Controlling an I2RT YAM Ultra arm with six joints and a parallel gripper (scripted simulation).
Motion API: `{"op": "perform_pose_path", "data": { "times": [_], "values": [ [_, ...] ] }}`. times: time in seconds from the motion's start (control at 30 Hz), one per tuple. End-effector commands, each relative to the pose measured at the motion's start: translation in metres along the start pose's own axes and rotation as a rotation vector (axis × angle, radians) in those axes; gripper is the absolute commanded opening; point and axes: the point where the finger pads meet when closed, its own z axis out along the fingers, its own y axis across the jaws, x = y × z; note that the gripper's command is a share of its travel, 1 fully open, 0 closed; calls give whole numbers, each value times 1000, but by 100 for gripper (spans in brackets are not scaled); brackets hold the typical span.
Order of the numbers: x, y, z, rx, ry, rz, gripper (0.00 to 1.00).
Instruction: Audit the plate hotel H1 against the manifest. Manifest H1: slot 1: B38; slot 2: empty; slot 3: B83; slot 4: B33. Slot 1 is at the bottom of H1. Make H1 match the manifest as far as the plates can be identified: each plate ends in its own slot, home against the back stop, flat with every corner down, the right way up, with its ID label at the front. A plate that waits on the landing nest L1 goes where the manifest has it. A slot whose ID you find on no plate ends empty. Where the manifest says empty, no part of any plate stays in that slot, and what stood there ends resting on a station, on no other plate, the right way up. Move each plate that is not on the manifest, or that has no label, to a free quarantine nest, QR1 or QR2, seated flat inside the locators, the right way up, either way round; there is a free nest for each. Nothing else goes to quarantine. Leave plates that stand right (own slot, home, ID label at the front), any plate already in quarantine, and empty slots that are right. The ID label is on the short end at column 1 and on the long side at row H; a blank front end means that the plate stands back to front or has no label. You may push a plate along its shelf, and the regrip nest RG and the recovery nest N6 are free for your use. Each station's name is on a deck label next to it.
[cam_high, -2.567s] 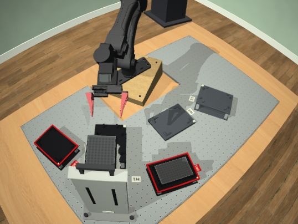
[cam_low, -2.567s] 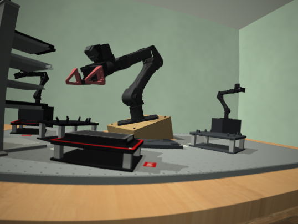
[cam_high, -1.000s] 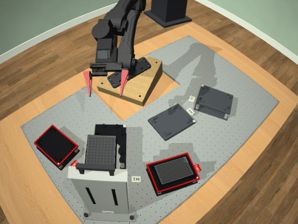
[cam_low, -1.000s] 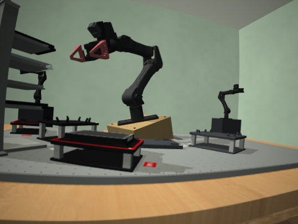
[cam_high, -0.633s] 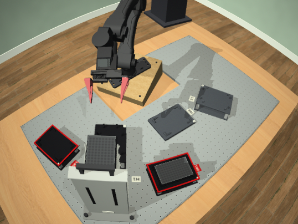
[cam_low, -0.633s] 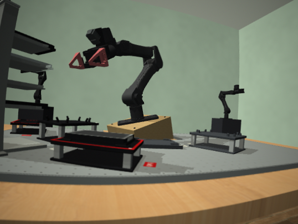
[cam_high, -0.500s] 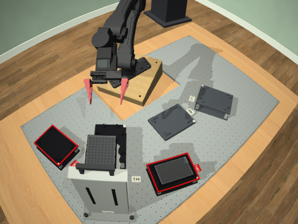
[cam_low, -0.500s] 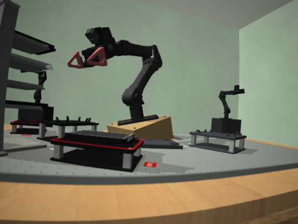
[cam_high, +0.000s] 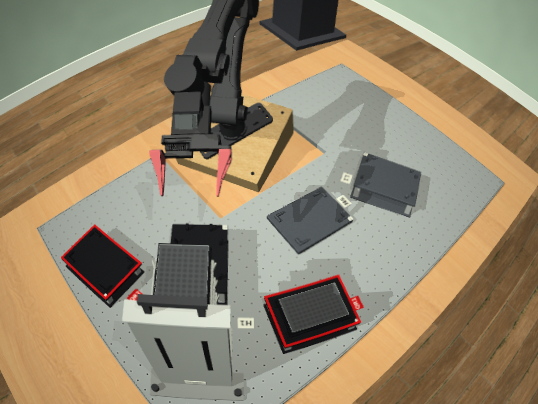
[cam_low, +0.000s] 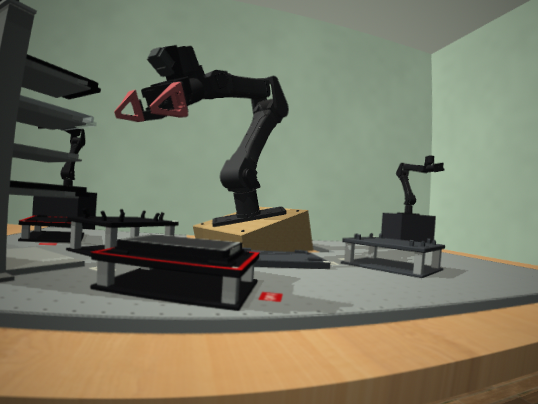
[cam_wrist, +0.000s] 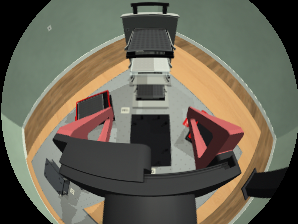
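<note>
My gripper (cam_high: 191, 175) (cam_low: 150, 106) (cam_wrist: 150, 111), with red fingers, is open and empty. It hangs high in the air between the arm's wooden base (cam_high: 250, 150) and the plate hotel H1 (cam_high: 175, 345) (cam_low: 10, 125) (cam_wrist: 148, 15), facing the hotel's open front. A grey well plate (cam_high: 181, 272) (cam_wrist: 149, 39) lies on the hotel's top shelf. The lowest shelf shows a dark grey plate, and the middle shelves look pale. Another grey plate (cam_high: 312, 305) (cam_low: 185, 245) sits flat in the red-edged quarantine nest (cam_high: 277, 318) to the right of the hotel.
The other red-edged quarantine nest (cam_high: 100, 260) left of the hotel holds nothing. A black nest (cam_high: 195, 235) (cam_low: 125, 220) stands just before the hotel. A flat dark pad (cam_high: 309, 220) and the raised nest L1 (cam_high: 387, 180) (cam_low: 395, 245) are bare at right.
</note>
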Motion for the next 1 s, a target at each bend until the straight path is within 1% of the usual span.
{"op": "perform_pose_path", "data": {
  "times": [0.0, 0.13, 0.97],
  "values": [
    [-10, 0, 0, 3, -24, -2, 100],
    [-12, 0, 2, 3, -24, -2, 100],
    [-27, 0, 29, 3, -25, -2, 100]
  ]
}}
